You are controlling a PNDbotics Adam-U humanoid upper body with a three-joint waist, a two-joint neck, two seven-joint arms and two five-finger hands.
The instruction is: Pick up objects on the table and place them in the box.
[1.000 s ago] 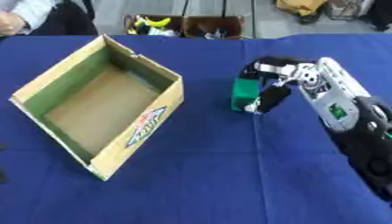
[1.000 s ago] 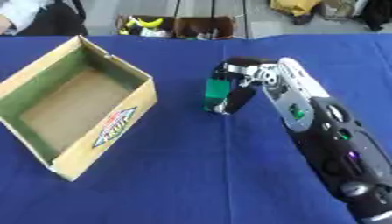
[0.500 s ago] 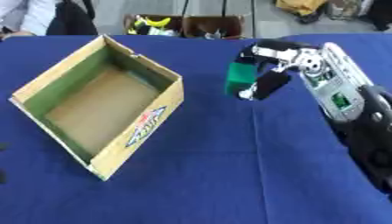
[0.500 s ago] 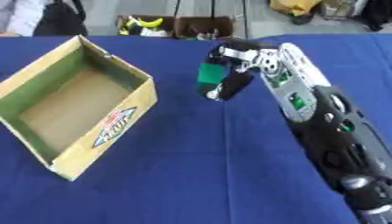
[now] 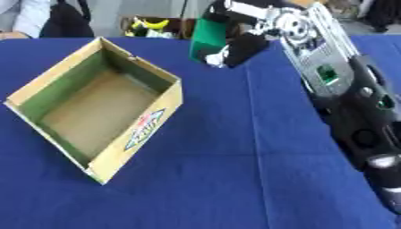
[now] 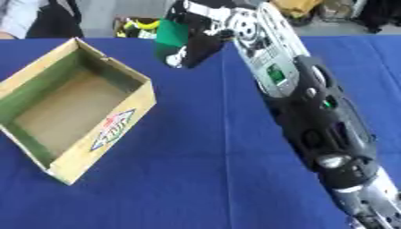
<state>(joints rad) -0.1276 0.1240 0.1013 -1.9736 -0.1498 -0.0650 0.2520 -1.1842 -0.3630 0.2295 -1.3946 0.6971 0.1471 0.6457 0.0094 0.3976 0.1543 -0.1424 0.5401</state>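
My right hand (image 5: 243, 42) is curled round a small green carton (image 5: 207, 38) and holds it in the air, well above the blue table. It hangs to the right of the open cardboard box (image 5: 141, 129), near the box's far right corner. The box lies tilted on the table's left half, its brown floor bare, with a red and blue logo on its near wall. The right arm comes in from the lower right corner and fills the right side of both views. No left hand shows in either view.
A blue cloth covers the table (image 5: 235, 170). Beyond the far edge stand yellow and black items (image 5: 149, 27), and a person's sleeve (image 5: 23, 15) shows at the upper left.
My right hand has lifted the green carton off the table and carried it up and leftward, towards the box. The box has not moved.
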